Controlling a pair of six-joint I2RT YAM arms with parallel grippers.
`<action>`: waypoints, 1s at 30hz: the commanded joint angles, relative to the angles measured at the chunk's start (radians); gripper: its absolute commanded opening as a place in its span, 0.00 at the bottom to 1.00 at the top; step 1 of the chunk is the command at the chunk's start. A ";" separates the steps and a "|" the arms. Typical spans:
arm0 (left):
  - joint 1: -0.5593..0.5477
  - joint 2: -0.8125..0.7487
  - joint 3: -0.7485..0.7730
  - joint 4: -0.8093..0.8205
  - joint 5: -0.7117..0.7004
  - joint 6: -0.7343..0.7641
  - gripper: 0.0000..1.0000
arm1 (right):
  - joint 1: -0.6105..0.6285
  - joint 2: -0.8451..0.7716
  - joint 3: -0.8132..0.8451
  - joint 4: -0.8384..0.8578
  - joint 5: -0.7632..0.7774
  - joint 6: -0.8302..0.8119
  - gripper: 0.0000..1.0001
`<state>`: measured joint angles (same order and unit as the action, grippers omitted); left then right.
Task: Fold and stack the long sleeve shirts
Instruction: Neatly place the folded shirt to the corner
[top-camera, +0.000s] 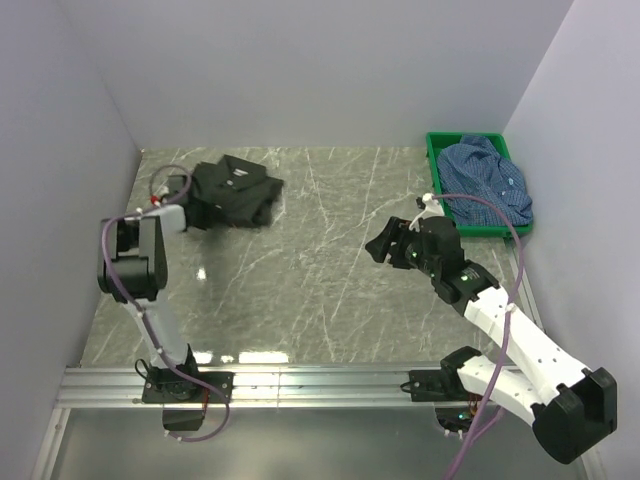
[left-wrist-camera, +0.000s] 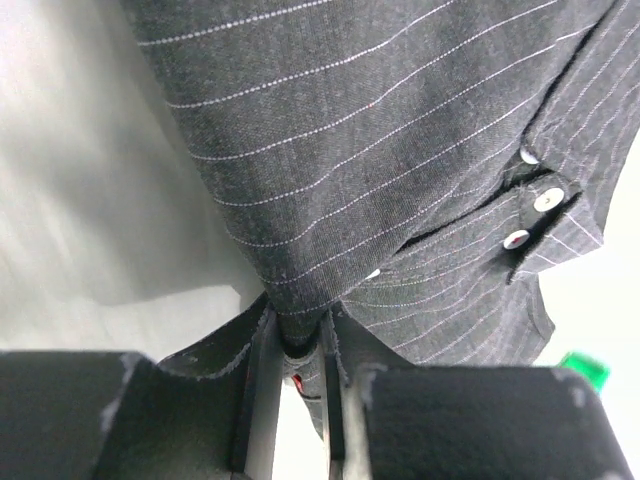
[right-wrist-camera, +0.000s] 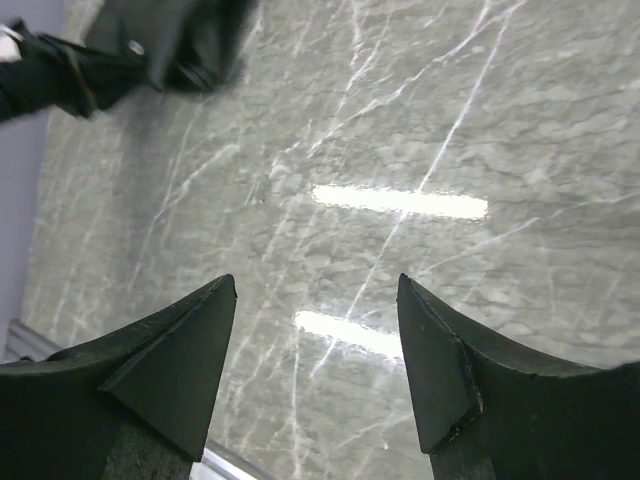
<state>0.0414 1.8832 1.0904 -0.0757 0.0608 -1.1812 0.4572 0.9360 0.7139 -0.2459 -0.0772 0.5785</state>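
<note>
The black long sleeve shirt (top-camera: 236, 192) with fine pale stripes lies folded at the table's far left. My left gripper (top-camera: 186, 212) is at its left edge, shut on a fold of the striped cloth (left-wrist-camera: 296, 318); a buttoned cuff (left-wrist-camera: 540, 205) hangs to the right in the left wrist view. The blue checked long sleeve shirt (top-camera: 486, 180) is heaped in the green crate (top-camera: 435, 160) at the far right. My right gripper (top-camera: 378, 246) hovers open over the bare middle of the table, nothing between its fingers (right-wrist-camera: 190, 350). The black shirt (right-wrist-camera: 170, 40) shows far off in the right wrist view.
The marble-patterned table (top-camera: 330, 270) runs between white walls at the left, back and right. A metal rail (top-camera: 320, 385) carrying both arm bases crosses the near edge. The green crate stands against the right wall.
</note>
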 joint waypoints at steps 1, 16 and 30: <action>0.129 0.135 0.158 -0.148 0.075 0.182 0.23 | -0.008 -0.011 0.056 -0.018 0.045 -0.051 0.72; 0.330 0.435 0.531 -0.104 0.175 0.167 0.37 | -0.015 0.067 0.104 -0.038 0.036 -0.072 0.72; 0.316 0.104 0.250 -0.114 0.235 0.138 0.99 | -0.028 -0.035 0.193 -0.174 0.194 -0.115 0.82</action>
<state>0.3679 2.1063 1.4067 -0.0528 0.3191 -1.0851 0.4381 0.9535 0.8139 -0.3855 0.0227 0.4953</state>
